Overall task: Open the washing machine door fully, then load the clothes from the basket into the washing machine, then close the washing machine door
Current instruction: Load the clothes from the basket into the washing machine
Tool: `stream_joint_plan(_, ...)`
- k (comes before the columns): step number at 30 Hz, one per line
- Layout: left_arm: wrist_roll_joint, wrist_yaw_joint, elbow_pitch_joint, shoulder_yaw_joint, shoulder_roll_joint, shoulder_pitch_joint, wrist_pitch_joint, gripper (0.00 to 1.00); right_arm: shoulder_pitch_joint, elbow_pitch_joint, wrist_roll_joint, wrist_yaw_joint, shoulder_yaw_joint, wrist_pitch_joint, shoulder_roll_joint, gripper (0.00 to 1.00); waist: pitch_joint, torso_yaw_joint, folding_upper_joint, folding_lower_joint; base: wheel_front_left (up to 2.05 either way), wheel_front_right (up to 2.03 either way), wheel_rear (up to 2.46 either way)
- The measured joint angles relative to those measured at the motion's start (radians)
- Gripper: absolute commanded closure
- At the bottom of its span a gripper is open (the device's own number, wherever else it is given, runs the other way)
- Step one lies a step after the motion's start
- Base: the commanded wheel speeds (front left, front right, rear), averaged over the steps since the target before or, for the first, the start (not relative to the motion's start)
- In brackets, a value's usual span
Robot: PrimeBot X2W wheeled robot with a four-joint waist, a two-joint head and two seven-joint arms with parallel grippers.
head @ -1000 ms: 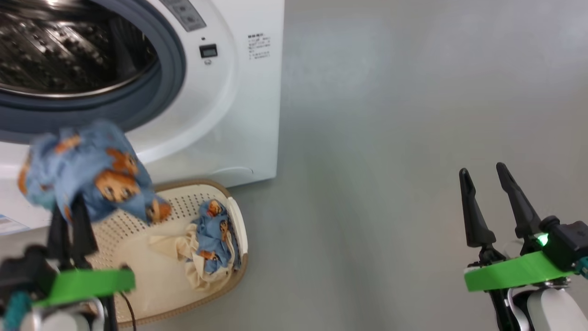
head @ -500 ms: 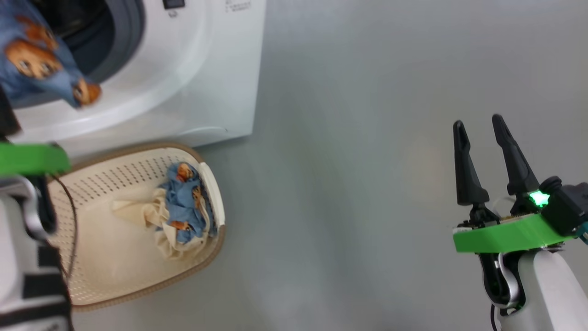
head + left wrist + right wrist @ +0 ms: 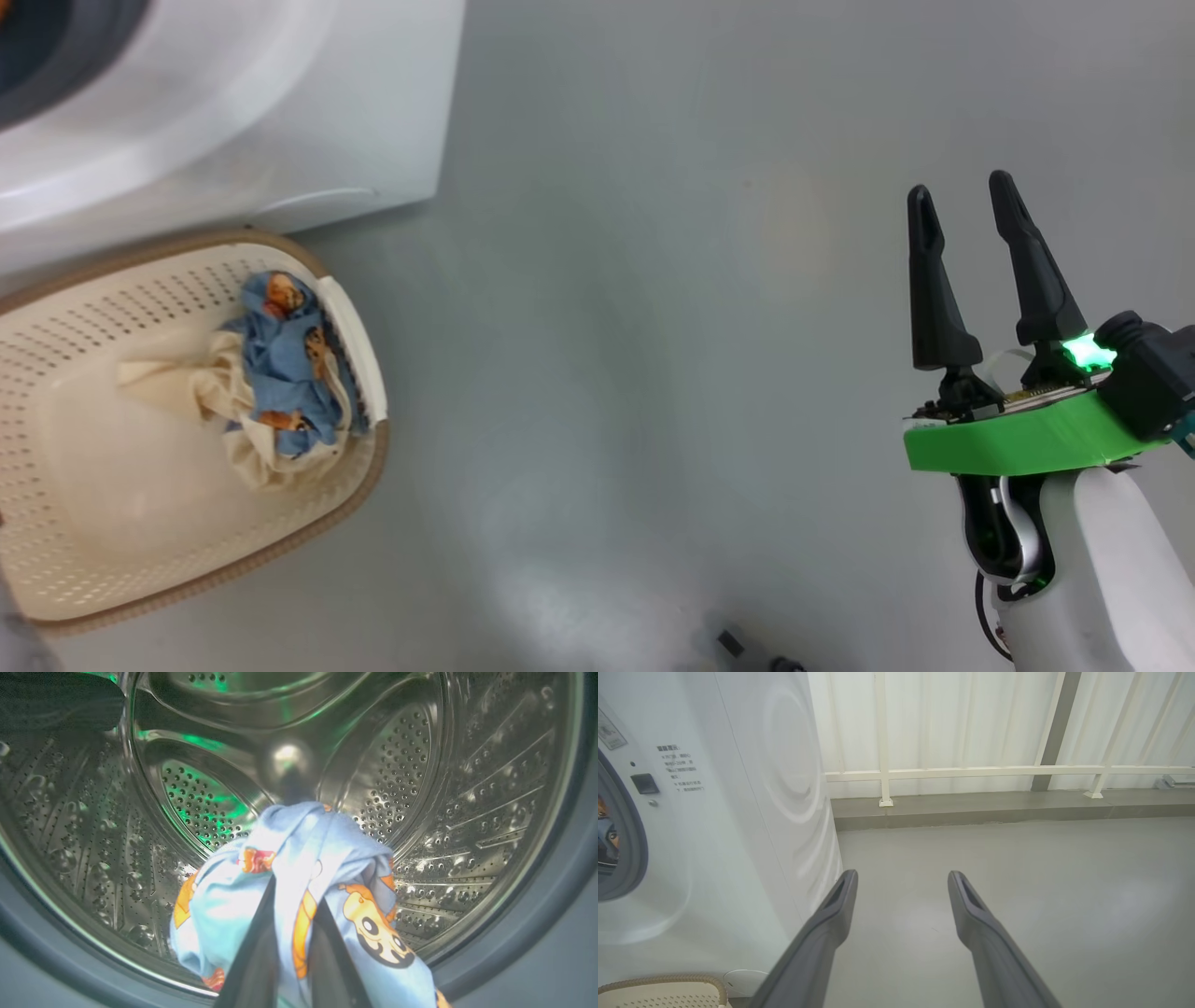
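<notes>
In the left wrist view my left gripper is shut on a light blue garment with orange prints, held at the mouth of the steel drum inside the grey rubber ring. The white washing machine stands at the head view's top left. Below it sits the cream basket, with blue and cream clothes bunched at its right end. My right gripper hangs open and empty over bare floor at the right; its fingers also spread wide in its own view. The door is out of view.
Grey floor stretches right of the machine and basket. In the right wrist view a white railing and a low kerb run along the back wall. A small dark object lies at the head view's bottom edge.
The head camera has swung, shifting the machine and basket up and left. My left gripper has carried the blue garment from above the basket to the drum opening. The right gripper stays open.
</notes>
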Motion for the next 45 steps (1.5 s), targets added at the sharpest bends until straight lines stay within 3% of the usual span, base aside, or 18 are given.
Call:
stream_joint_plan(12,0.052,0.042,0.136,-0.01,0.095,-0.128,0.0,1.0,-0.035,0.001,0.018,0.0,0.053,0.0,0.012,0.0,0.051,-0.068,0.0,-0.0001,0.0,0.0,0.0)
stream_joint_plan(13,0.052,0.043,0.142,-0.014,0.099,-0.133,0.0,0.8,-0.035,0.0,0.019,0.0,0.063,0.0,0.013,0.0,0.053,-0.075,0.0,-0.0001,0.0,0.0,0.0)
stream_joint_plan(14,0.055,0.04,0.146,-0.023,0.106,-0.135,0.0,0.52,-0.035,0.0,0.019,0.0,0.068,0.0,0.016,0.0,0.055,-0.082,0.0,-0.0001,0.0,0.0,0.0)
stream_joint_plan(15,0.06,0.038,0.146,-0.031,0.113,-0.137,0.0,0.0,-0.035,0.0,0.021,0.0,0.07,0.0,0.018,0.0,0.057,-0.088,0.0,-0.0001,0.0,0.0,0.0)
stream_joint_plan(34,0.04,0.012,0.137,-0.056,0.103,-0.073,0.0,0.0,-0.035,0.006,0.026,0.0,0.069,0.0,0.019,0.0,0.005,-0.078,0.0,-0.0003,0.0,0.0,0.0)
stream_joint_plan(45,-0.005,-0.006,-0.034,-0.033,-0.014,0.191,0.0,0.0,-0.031,0.018,0.015,0.0,0.067,0.0,-0.032,0.0,-0.071,-0.021,0.0,-0.0003,0.0,0.0,0.0)
